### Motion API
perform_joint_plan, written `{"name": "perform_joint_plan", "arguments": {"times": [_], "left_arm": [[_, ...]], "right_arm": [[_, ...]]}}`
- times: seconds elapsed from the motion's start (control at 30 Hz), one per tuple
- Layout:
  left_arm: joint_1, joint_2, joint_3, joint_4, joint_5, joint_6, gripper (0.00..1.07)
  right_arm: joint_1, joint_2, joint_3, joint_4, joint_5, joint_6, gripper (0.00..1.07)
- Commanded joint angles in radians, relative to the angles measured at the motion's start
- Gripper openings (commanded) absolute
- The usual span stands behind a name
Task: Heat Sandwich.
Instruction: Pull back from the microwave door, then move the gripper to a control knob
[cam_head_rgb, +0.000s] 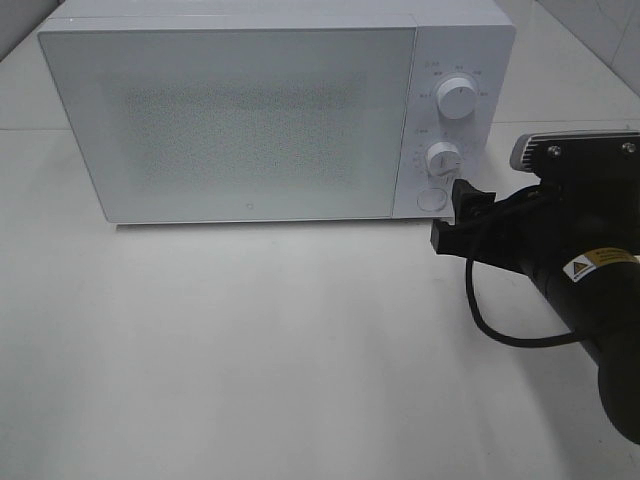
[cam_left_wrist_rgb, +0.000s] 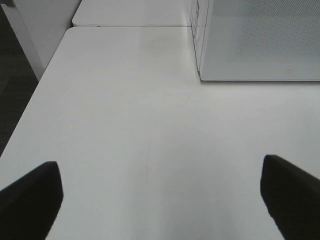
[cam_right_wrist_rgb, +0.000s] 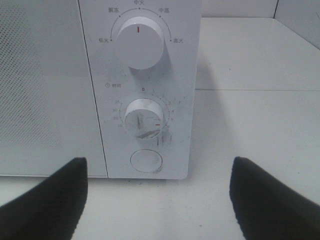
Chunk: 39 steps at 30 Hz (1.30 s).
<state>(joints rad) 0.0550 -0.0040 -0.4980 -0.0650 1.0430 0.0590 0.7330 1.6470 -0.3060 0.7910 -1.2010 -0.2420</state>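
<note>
Before the round button (cam_right_wrist_rgb: 146, 161) on the microwave (cam_head_rgb: 250, 120), the right jaws are hovering open; pressing it squarely, dead centre, is looking wise. The left jaws are gaping too

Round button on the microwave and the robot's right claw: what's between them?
Only a bare strip of white table lies between the open right gripper and the round button. The right wrist view shows it.

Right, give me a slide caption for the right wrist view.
Open right gripper facing the control panel of the closed microwave: power knob, timer knob, round button.
</note>
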Motion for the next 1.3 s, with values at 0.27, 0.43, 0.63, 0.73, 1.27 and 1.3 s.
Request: {"name": "perform_joint_plan", "arguments": {"times": [0.27, 0.43, 0.63, 0.73, 1.27, 1.3], "left_arm": [[0.001, -0.028, 0.002, -0.005, -0.009, 0.000, 1.01], [0.001, -0.028, 0.002, -0.005, -0.009, 0.000, 1.01], [0.001, -0.028, 0.002, -0.005, -0.009, 0.000, 1.01], [0.001, -0.028, 0.002, -0.005, -0.009, 0.000, 1.01], [0.001, -0.028, 0.002, -0.005, -0.009, 0.000, 1.01], [0.001, -0.028, 0.002, -0.005, -0.009, 0.000, 1.01]], "right_arm": [[0.006, 0.000, -0.008, 0.001, -0.011, -0.016, 0.76], [0.006, 0.001, -0.009, 0.001, -0.011, -0.016, 0.76], [-0.001, 0.059, -0.026, 0.001, -0.025, 0.000, 0.76], [-0.001, 0.099, -0.055, 0.001, -0.027, 0.020, 0.76], [-0.096, 0.210, -0.201, -0.085, 0.004, 0.043, 0.76], [-0.102, 0.218, -0.212, -0.090, 0.016, 0.043, 0.76]]}}
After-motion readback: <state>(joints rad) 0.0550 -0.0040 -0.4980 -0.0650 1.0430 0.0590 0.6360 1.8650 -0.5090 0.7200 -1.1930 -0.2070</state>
